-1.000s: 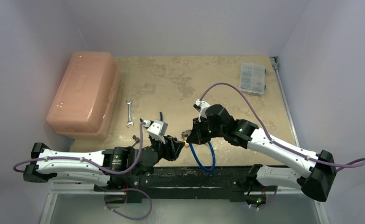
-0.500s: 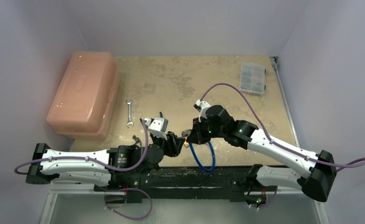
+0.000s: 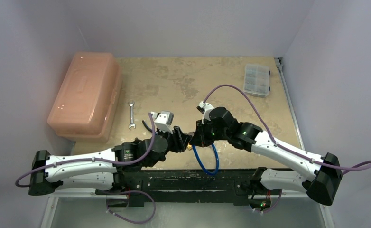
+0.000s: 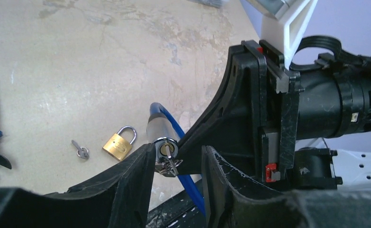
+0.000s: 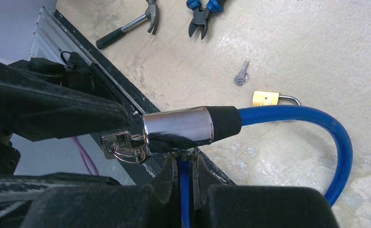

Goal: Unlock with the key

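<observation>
My right gripper (image 5: 186, 166) is shut on the blue cable (image 5: 316, 128) of a cable lock, just under its chrome cylinder (image 5: 176, 128), and holds it above the table's near edge (image 3: 195, 137). The key (image 5: 115, 142), silvery with a ring, sticks in the end of the cylinder. In the left wrist view the key (image 4: 170, 161) hangs from the cylinder face (image 4: 164, 148) between my left gripper's (image 4: 176, 166) open jaws. The left finger edge is close to the cylinder. In the top view the left gripper (image 3: 182, 141) meets the right one.
A small brass padlock (image 4: 118, 145) and a loose small key (image 4: 81, 151) lie on the table. A hammer (image 5: 126, 26) and blue-handled pliers (image 5: 202, 14) lie near them. A wrench (image 3: 132, 115), a pink box (image 3: 84, 95) and a clear organiser (image 3: 257, 79) sit farther back.
My left arm has moved right and forward, bringing its gripper up to the lock's key end. The right arm and the cable lock have stayed still.
</observation>
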You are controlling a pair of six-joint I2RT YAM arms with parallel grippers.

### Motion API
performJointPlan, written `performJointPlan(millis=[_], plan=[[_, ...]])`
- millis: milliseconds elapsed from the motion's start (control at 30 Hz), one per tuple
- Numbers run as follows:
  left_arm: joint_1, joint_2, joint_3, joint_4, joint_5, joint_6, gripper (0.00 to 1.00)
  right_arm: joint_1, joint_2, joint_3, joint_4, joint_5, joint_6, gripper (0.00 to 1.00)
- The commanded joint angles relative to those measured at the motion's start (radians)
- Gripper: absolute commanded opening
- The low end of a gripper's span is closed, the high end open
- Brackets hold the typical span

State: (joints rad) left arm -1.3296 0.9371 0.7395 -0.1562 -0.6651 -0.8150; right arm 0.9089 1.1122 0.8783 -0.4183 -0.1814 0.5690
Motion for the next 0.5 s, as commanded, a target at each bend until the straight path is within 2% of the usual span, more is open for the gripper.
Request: performJointPlan(millis=[0,100,267,367,467], plan=[[0.003,0.016,0.029,0.022,0.071,0.011,0.43,-0.001,-0.003,0.009,-0.014,0.028,-0.021,0.00],[0.003,0.028,0.037,-0.010,0.070,-0.001,0.40,-0.001,0.004,0.014,-0.013,0.027,-0.023,0.00],[0.003,0.040,0.024,-0.009,0.044,0.010,0.24,-0.001,0.011,0.021,-0.011,0.023,-0.026,0.00],[0.003,0.056,0.032,-0.016,0.026,0.027,0.03,-0.001,0.010,0.020,-0.013,0.022,-0.026,0.00],[0.003,0.074,0.046,-0.035,0.014,0.050,0.00,-0.001,0.008,0.016,-0.014,0.022,-0.027,0.00]])
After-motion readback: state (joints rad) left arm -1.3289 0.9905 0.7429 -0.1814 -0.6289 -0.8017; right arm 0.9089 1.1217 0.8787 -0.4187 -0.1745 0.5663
